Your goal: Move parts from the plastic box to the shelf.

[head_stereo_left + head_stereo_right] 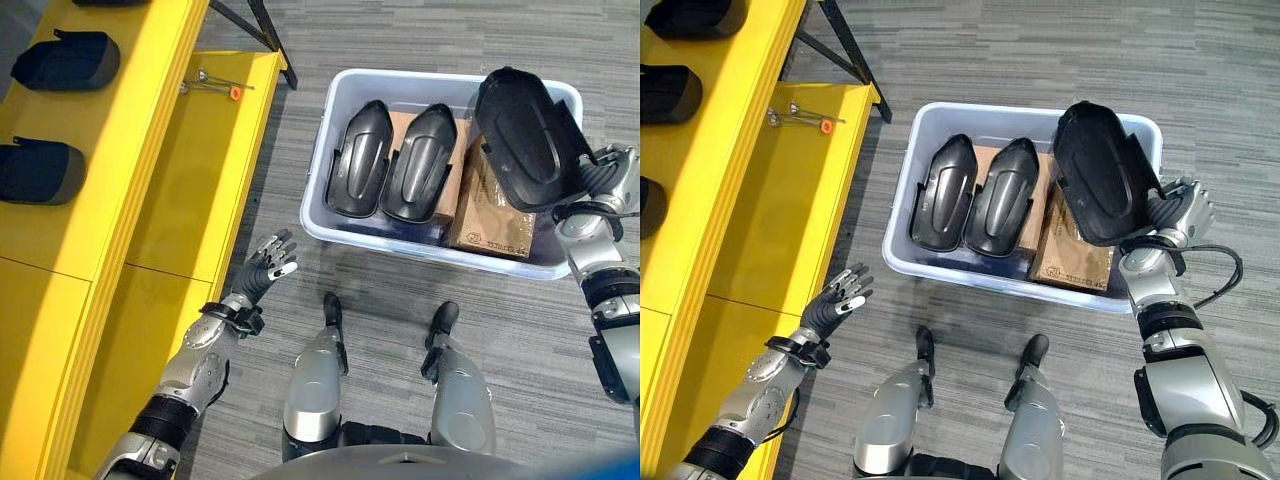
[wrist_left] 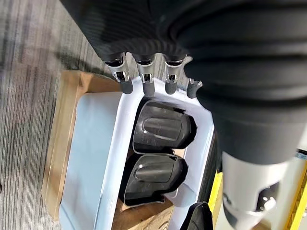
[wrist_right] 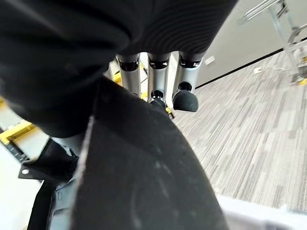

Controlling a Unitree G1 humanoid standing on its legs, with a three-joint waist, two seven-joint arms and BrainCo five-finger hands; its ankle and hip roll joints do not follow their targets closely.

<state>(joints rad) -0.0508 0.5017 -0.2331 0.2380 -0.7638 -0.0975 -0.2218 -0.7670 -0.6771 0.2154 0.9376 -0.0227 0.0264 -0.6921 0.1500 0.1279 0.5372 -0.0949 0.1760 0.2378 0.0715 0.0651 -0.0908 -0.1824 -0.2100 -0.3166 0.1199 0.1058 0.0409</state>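
Black part (image 1: pixel 1102 186) is sitting gripped in your right hand (image 1: pixel 1175 212) above the plastic box (image 1: pixel 902 262), its long side pointing toward twelve o'clock, while the yellow shelf (image 1: pixel 770 190) is waiting at nine o'clock beside your open left hand (image 1: pixel 839 298).

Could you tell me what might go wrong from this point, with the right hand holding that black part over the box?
The right hand grips the lifted black part at one edge only, so it could swing or slip back into the plastic box. The yellow shelf lies across on the left; carrying it over may clip the box rim.
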